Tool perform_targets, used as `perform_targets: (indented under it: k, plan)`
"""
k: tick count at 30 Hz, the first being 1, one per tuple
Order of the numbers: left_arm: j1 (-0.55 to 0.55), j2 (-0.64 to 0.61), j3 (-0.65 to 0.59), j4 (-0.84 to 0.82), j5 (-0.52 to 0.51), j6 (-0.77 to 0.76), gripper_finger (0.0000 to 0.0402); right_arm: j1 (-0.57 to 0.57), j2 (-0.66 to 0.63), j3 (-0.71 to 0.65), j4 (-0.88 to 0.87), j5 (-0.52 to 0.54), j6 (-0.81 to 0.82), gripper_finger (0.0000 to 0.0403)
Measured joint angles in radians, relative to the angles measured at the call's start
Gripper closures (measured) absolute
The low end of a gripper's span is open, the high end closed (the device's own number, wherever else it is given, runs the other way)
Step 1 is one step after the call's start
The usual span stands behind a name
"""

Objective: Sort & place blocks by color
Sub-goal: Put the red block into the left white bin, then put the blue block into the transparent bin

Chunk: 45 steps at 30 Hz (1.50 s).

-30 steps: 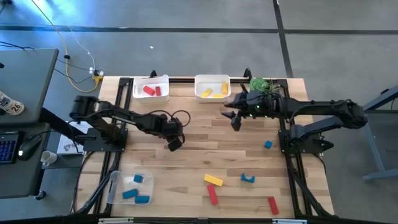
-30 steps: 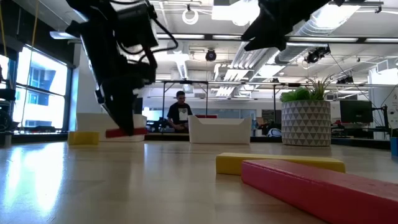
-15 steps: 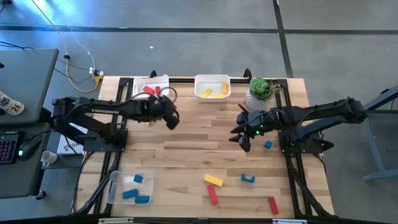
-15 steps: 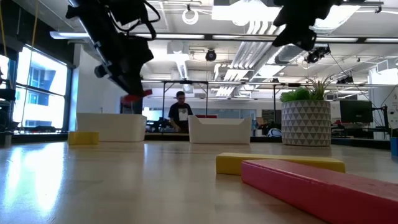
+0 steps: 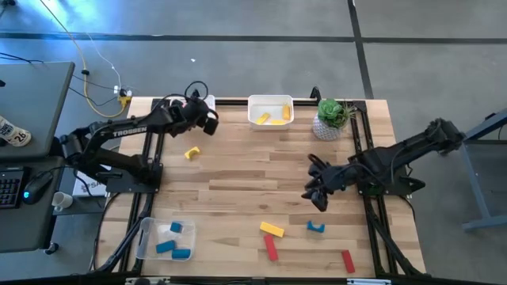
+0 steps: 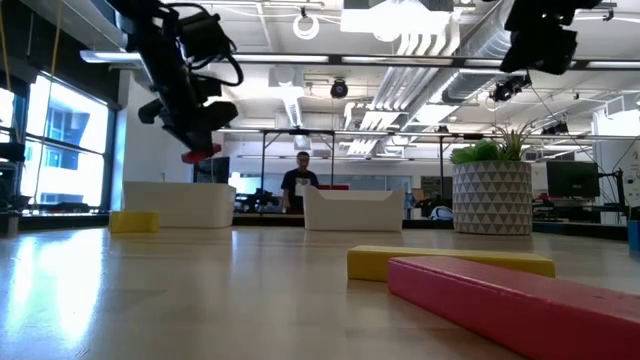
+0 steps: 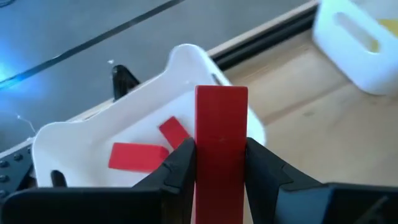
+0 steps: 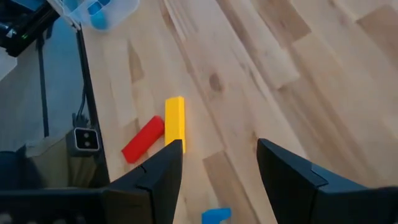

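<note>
Left gripper (image 7: 221, 163) pinches a red bar (image 7: 221, 140) above the red bin (image 7: 93, 134); right gripper (image 8: 214, 163) hangs wide; six blocks remain.

Open workshop hall, bright overhead.

Grey concrete floor (image 5: 238, 55) all around the wooden table (image 5: 261, 170), crossed by dark seams. On the left, a dark desk (image 5: 28, 95) with a keyboard glowing at its edge, yellow cable (image 5: 99, 99) trailing over the floor. Across the table in the low view: tall windows (image 6: 55, 140) on the left letting in daylight, exposed ducts and pipes (image 6: 420, 40) under the ceiling, strip lights on. Far back, a person (image 6: 301, 185) standing behind a black frame (image 6: 300, 135). To the right, a monitor (image 6: 572, 180) on a bench.
</note>
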Motion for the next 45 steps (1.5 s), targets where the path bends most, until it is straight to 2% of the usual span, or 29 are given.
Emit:
perform_targets:
  k: [5,12,17,23,32,37,45]
  plan:
    - [0.102,0.016,0.000,0.004,0.067,0.008,0.0321,0.078,0.000,0.000,-0.024,0.043,0.117,0.0210]
    - [0.209,0.059,0.000,0.005,0.162,0.032,0.0320,0.208,0.015,0.000,-0.095,0.076,0.391,0.0210]
    - [0.254,0.098,0.000,0.012,0.178,0.032,0.0301,0.312,0.075,0.000,-0.106,0.059,0.560,0.0210]
    - [0.269,0.125,0.000,0.015,0.210,0.032,0.0274,0.398,0.167,0.000,-0.106,0.033,0.684,0.0210]
    - [0.269,0.127,0.000,0.054,0.220,0.033,0.0267,0.444,0.293,0.000,-0.090,0.005,0.672,0.0210]
    - [0.269,0.126,0.000,0.070,0.232,0.032,0.0266,0.450,0.355,0.000,-0.011,-0.001,0.574,0.0210]
    - [0.267,0.087,0.000,0.067,0.364,0.084,0.0266,0.433,0.438,0.000,0.041,0.033,0.390,0.0210]
